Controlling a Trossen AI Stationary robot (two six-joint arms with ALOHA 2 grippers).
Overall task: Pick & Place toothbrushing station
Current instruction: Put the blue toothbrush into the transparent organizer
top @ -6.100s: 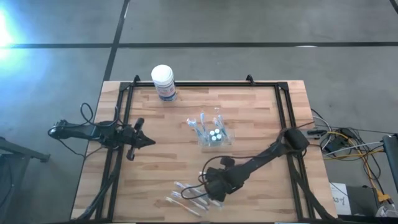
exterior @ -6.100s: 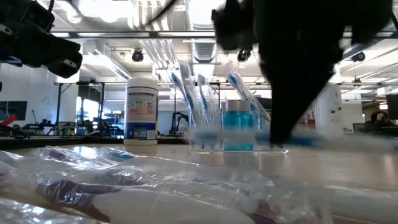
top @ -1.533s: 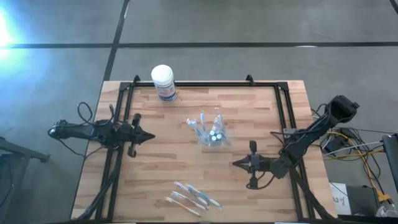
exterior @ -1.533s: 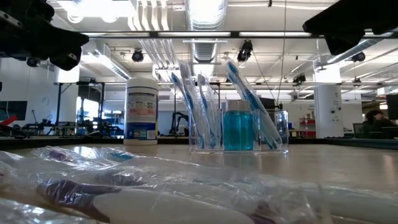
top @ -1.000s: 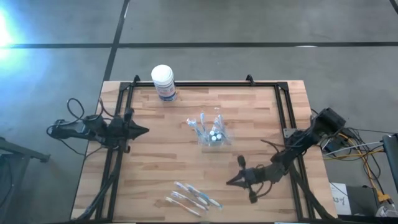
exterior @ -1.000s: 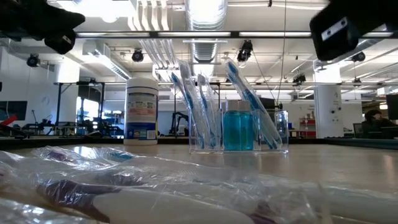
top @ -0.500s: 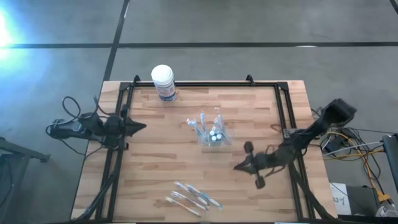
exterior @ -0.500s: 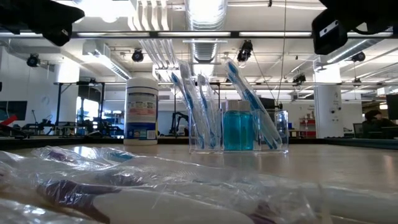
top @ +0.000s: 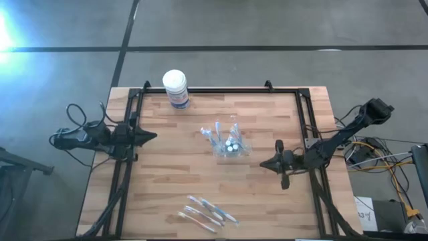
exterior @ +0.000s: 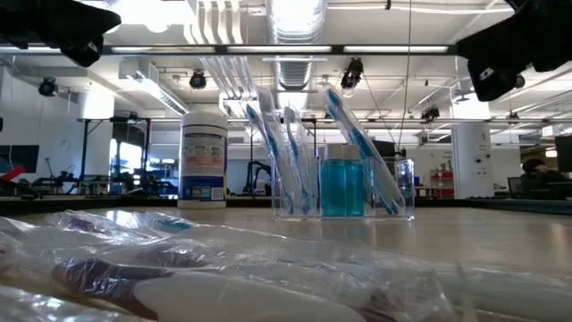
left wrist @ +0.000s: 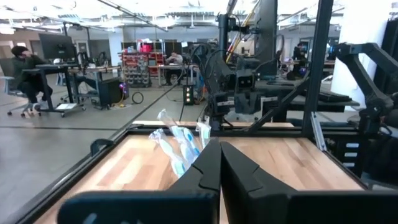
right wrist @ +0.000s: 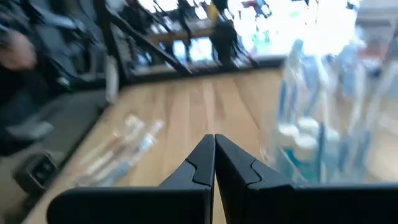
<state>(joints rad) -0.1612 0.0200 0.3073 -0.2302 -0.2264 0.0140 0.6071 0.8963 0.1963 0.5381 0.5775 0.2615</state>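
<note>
Both grippers hang above the table with their fingers pressed together and nothing between them. From the high view, the right gripper [top: 262, 163] sits at about 4 o'clock from the table's middle, its arm stretched low and nearly level from the right edge, fingertips aimed toward 9 o'clock. Its own wrist view shows the two dark fingers [right wrist: 214, 163] meeting at the tips. The left gripper [top: 154, 136] waits at the table's 9 o'clock edge, over the black frame rail, pointing toward 3 o'clock; its fingers [left wrist: 219, 167] are likewise drawn tight together.

Between the two, at the table's centre, stands the toothbrushing station [top: 227, 142], a clear plastic holder. In the low view [exterior: 344, 183] it holds several blue-and-white toothbrushes leaning upright and a blue-tinted piece in the middle; the exact brush count is hard to tell. The right gripper is near it, apart from it, with bare wood between.

One white tub [top: 176, 88] with a blue label stands at the 11 o'clock corner, well apart from the holder. At 6 o'clock, near the front edge, lies a small cluster of wrapped toothbrushes [top: 207, 212], roughly three, in clear packaging. The wooden table [top: 174, 187] is ringed by the black frame.
</note>
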